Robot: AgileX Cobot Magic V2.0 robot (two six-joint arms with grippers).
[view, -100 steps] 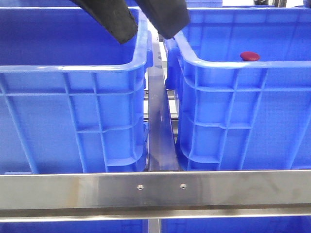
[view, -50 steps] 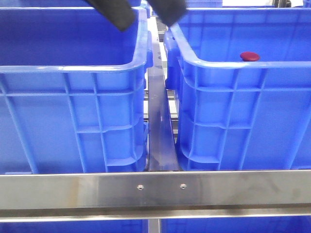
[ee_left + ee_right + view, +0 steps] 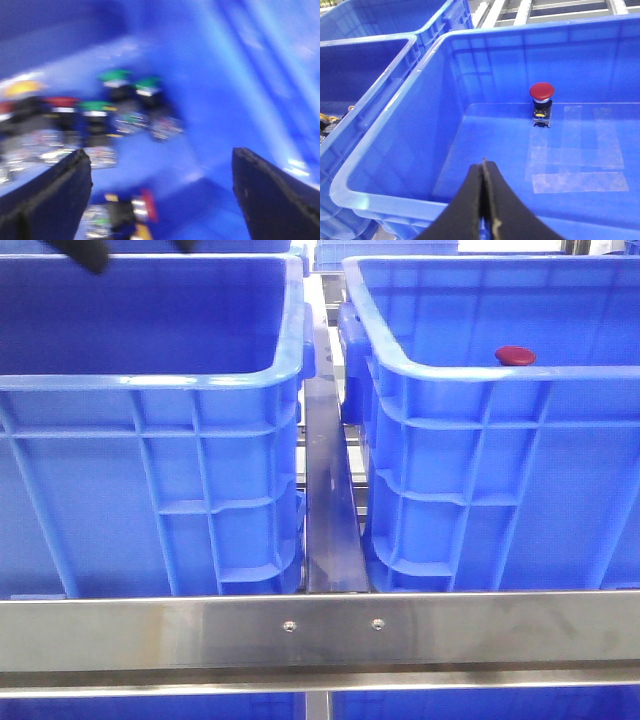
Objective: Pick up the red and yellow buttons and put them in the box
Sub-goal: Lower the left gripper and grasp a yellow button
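Inside the right-hand blue box, toward the upper right of the front frame: one red button, dome uppermost, only its cap showing above the near rim. The right wrist view shows the same red button standing upright on a black body with a yellow label, on the box floor close to the far wall, apart from everything else.

Second blue crate, left half of the front frame, just beside the first, a steel rail running between them and a steel crossbar across the foreground.

Contents of that crate, from the blurred left wrist view: a cluster of push-buttons with green caps, a red cap, a yellow cap, and one red-capped button lying on its side.

Left hand: fingers spread wide, holding nothing, hanging above the cluster.

Right hand: fingers pressed together, empty, above the near rim of the box.
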